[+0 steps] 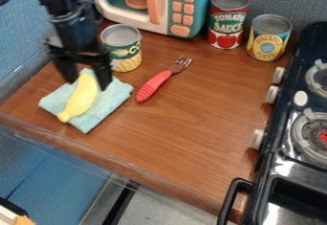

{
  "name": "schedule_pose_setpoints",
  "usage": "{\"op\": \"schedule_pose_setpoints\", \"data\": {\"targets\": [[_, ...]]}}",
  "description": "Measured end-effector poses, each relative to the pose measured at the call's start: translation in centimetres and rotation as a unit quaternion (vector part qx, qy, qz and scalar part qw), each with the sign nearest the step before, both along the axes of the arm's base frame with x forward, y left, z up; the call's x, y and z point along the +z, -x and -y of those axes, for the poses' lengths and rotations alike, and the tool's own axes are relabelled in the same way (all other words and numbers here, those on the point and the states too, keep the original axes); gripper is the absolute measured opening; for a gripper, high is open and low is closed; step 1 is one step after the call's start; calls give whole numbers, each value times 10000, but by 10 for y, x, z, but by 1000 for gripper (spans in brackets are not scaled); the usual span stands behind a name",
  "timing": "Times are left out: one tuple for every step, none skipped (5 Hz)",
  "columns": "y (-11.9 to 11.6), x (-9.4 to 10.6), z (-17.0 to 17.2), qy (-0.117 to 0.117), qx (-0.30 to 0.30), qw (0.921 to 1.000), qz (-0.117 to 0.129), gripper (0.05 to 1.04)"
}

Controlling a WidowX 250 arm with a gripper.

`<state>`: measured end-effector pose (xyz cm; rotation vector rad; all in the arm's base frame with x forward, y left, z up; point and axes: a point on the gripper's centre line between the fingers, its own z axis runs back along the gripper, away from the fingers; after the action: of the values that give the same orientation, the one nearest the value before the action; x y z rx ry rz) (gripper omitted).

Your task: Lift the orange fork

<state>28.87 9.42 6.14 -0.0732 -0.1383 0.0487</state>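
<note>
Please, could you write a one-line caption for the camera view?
Gripper over a toy banana on a light-blue cloth, a red-handled fork lying nearby.

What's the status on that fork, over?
Gripper open, at the banana. Red-handled fork lying on the counter, unheld. Nothing on top of it; corn can nearby.

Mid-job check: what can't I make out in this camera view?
All in the camera view:
- Contact between gripper and banana: the gripper's dark, blurred shape covers the spot.
- Cloth under the banana: hidden by it.
- Gaps between the fork's tines and the table: too small.
- Microwave's top: cut off, upper edge.
- Orange item: cut off, lower edge.
</note>
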Motion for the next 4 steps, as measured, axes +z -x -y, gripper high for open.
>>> {"op": "schedule_pose_setpoints", "data": {"targets": [[-23,-6,13,101,-89,9999,99,1001],[-44,-17,26,39,-250,9996,96,1001],[-60,-33,31,8,-257,9997,58,1001],[-69,-46,38,-25,-454,9990,-2,1001]]}}
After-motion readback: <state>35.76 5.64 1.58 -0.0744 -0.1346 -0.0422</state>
